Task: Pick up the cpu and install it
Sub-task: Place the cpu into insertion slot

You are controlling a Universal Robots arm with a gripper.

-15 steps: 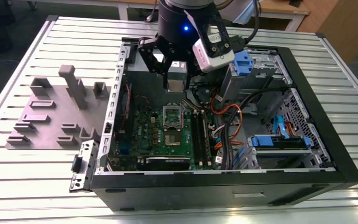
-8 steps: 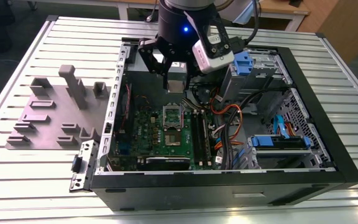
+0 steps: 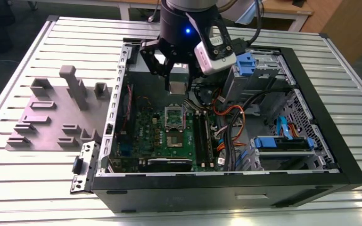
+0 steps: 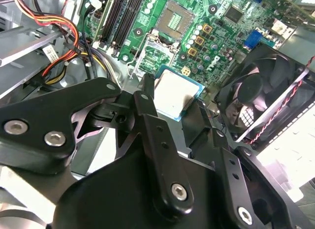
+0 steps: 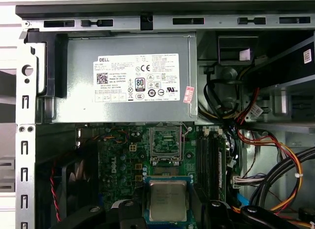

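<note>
Cpu (image 5: 167,200) was the littlest thing here, so start big. The black computer case (image 3: 231,194) lay open on a ribbed table (image 3: 80,42). Inside lay the green motherboard (image 3: 159,136), and on it sat the open socket (image 5: 164,142), with nothing in it.

The gripper (image 3: 178,88) was closed on the cpu, pinching it by two sides. It held the chip up in the air above the board, apart from the socket.

To do this part well, I think the arm should hold the chip flat, line its corners up with the socket and go slow, since wires (image 3: 231,115) sat near.

The exterior view showed how high the chip hung. The first wrist view showed a grey box (image 5: 128,81) with a white label. The second wrist view showed a black fan (image 4: 261,98).
</note>
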